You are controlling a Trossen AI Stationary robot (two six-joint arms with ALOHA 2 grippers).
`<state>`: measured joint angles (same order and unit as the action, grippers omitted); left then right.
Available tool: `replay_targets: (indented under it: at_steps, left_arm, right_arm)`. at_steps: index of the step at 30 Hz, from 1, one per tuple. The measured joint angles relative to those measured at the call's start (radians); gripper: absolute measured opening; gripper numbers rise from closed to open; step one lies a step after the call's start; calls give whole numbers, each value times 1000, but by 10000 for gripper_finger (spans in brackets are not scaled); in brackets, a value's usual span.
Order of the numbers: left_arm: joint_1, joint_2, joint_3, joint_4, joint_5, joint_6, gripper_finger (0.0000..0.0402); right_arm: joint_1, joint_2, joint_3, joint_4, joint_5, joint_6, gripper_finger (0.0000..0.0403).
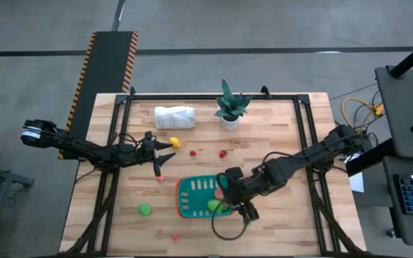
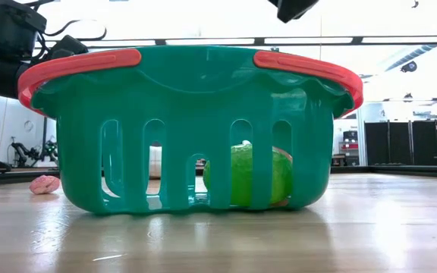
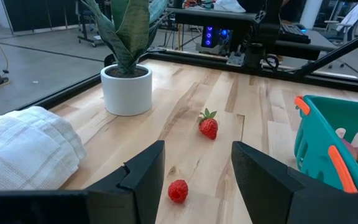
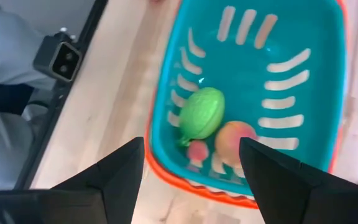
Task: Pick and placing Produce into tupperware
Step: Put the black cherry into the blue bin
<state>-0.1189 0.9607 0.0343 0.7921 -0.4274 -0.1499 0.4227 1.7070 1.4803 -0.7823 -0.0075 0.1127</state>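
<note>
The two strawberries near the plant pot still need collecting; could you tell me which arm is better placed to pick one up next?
Probably the left: the left gripper is open and facing both strawberries, while the right gripper hangs over the tupperware.

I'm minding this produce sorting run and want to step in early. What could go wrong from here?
1. The right gripper hangs well above the basket's orange rim; coming down, it might snag and shift the basket.
2. The left gripper, jaws open, faces two small red berries; a rounded one might roll away when pinched.
</note>
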Motion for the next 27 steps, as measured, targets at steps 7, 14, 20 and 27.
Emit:
replay_targets:
  at_steps: [7,14,20,27]
  left_arm:
    - [0,0,0,0,0,0,173]
    - [0,0,0,0,0,-1,173]
    - [0,0,0,0,0,-1,173]
    - [0,0,0,0,0,-1,173]
  right_arm:
    - [32,2,-1,-13,0,20,254]
    - [47,2,-1,-63,0,93,252]
    - [69,3,-1,-70,0,98,251]
    - [100,3,-1,-71,0,116,250]
